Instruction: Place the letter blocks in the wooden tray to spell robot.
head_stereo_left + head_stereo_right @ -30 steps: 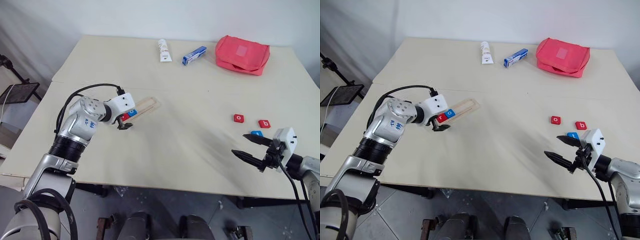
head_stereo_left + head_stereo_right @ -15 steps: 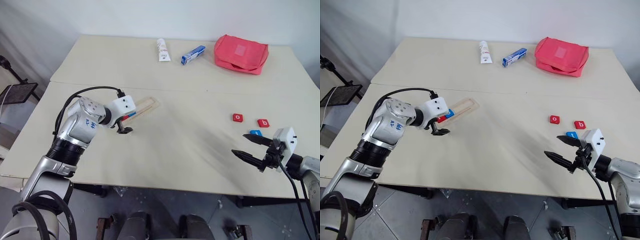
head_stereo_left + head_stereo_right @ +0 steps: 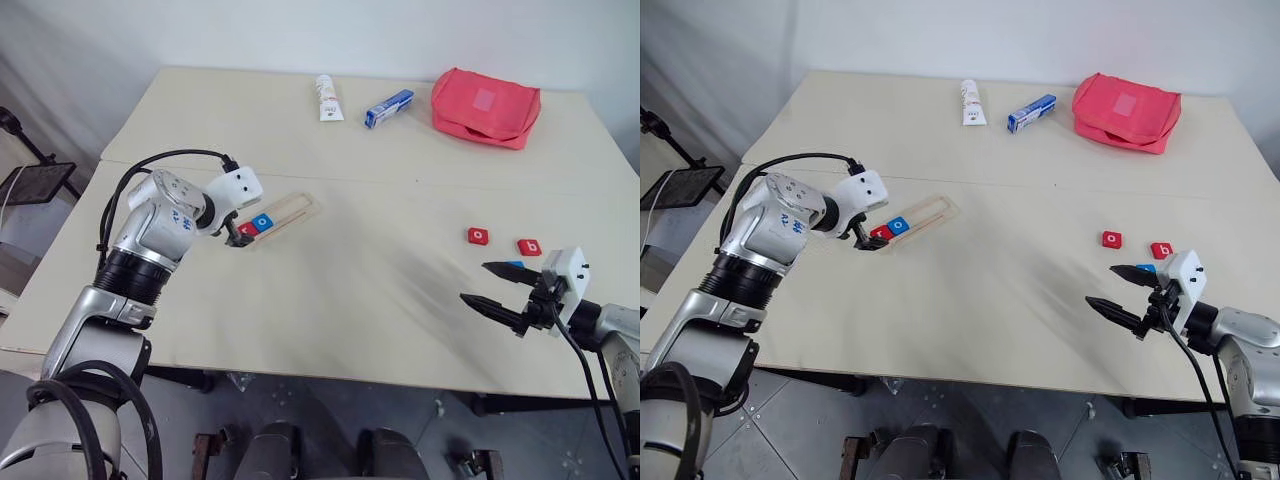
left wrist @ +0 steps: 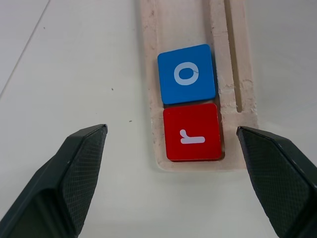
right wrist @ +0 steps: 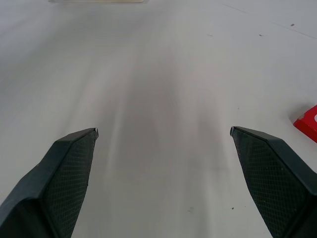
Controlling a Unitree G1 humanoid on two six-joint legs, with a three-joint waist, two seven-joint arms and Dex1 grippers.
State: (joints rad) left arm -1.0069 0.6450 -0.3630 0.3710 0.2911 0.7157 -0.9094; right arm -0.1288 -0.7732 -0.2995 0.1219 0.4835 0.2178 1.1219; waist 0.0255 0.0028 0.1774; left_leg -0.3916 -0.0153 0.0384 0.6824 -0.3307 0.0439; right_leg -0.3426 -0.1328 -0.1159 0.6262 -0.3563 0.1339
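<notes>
Tray (image 4: 218,59): red r (image 4: 192,131) at end, blue o (image 4: 186,74) touching it.
L pincer (image 4: 171,148): spread, above r, empty.
R pincer (image 3: 492,285): spread, empty, near blue tile (image 3: 514,265).
Bench (image 3: 350,290): red o (image 3: 478,236), red b (image 3: 529,246) loose.

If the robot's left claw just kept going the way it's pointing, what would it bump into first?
Most likely the red r block at the near end of the wooden tray: the open left gripper points down at it. Depth is uncertain.
</notes>
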